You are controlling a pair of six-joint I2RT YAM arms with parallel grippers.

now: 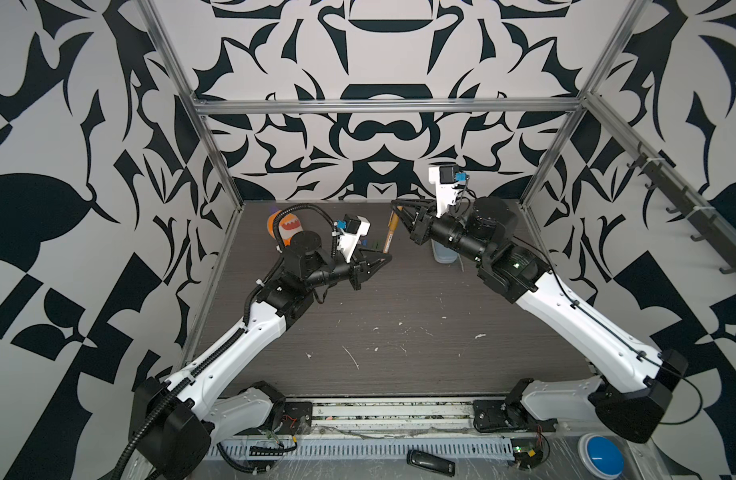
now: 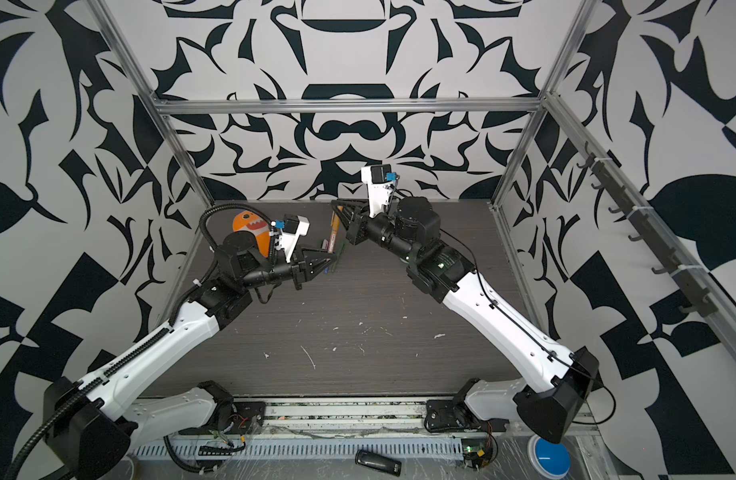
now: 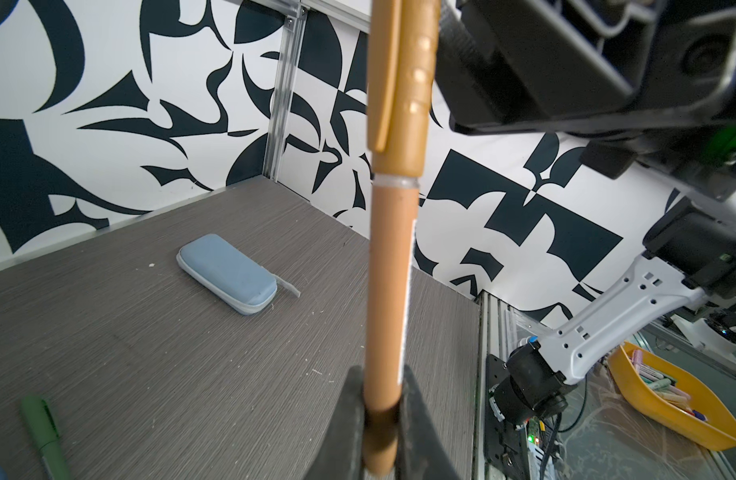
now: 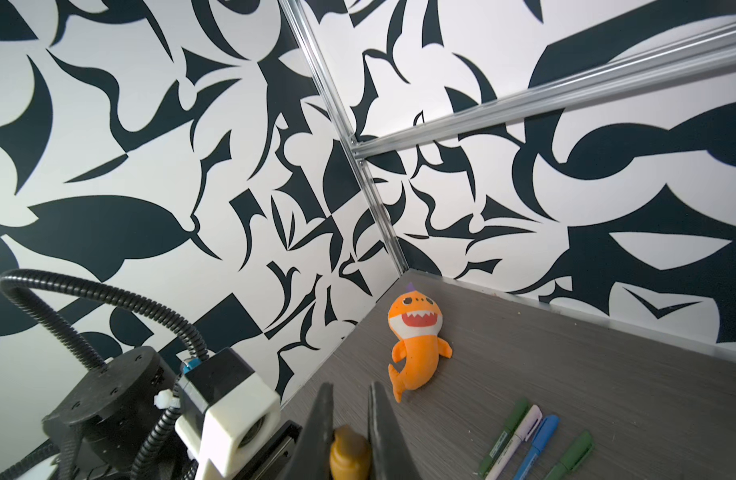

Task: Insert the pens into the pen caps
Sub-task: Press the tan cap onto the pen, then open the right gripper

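Both of your arms share one build: glossy white shells dotted with small dark screw holes, joined by black cylindrical joints. Along your left arm (image 1: 233, 345) runs a black ribbed conduit (image 4: 108, 297). Your right arm (image 1: 582, 332) carries a thin black cable (image 1: 574, 305) and shows a green light (image 1: 517, 264) at one joint. Each wrist bears a white camera bracket (image 1: 353, 237) with a blue plug (image 1: 340, 224). Your fingers (image 4: 320, 424) are black tapered wedges.

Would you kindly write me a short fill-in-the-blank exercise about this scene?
The left hand is shut on the ___ pen.
The right hand grips that pen's ___.
___ other pens lie on the table.
The orange plush toy is a ___.
Missing: orange-brown; cap; four; shark.
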